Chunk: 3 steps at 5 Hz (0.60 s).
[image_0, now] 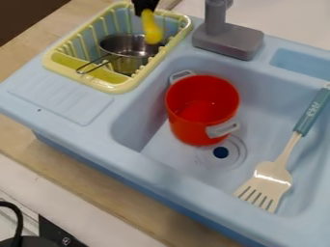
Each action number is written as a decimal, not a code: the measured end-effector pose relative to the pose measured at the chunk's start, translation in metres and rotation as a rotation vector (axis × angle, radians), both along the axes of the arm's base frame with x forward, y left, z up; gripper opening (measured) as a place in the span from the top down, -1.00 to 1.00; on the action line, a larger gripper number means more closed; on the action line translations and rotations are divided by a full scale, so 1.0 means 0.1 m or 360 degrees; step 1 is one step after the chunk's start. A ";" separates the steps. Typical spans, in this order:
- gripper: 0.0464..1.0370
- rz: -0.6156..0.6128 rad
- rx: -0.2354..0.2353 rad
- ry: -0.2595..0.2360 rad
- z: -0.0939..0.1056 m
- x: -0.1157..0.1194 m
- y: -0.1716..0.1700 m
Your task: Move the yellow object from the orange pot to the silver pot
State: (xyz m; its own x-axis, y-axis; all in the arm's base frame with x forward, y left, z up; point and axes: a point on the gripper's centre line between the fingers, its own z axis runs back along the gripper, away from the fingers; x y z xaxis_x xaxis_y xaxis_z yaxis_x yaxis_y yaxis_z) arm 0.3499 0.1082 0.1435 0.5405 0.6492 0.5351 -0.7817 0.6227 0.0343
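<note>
At the top edge of the camera view, the black gripper hangs over the yellow dish rack, shut on the upper end of the yellow object. The yellow object points downward, its lower end over the right side of the silver pot; whether it touches the pot cannot be told. That pot stands in the rack with its handle toward the lower left. The orange pot stands upright in the sink, with grey handles and nothing visible inside.
The yellow rack sits at the sink's upper left, its rim around the silver pot. A grey faucet stands to its right. A spatula with a teal handle leans at the sink's right side. The drain is below the orange pot.
</note>
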 end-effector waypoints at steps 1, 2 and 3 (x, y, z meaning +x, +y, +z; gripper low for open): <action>0.98 0.0070 0.0038 0.0034 -0.07 0.02 0.11; 0.98 0.0072 0.0081 0.0026 -0.07 0.02 0.20; 0.98 0.0082 0.0082 0.0041 -0.12 -0.02 0.22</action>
State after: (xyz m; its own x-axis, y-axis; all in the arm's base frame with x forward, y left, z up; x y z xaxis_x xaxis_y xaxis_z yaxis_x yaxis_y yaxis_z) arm 0.3484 0.1307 0.1315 0.5211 0.6486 0.5549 -0.8113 0.5783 0.0859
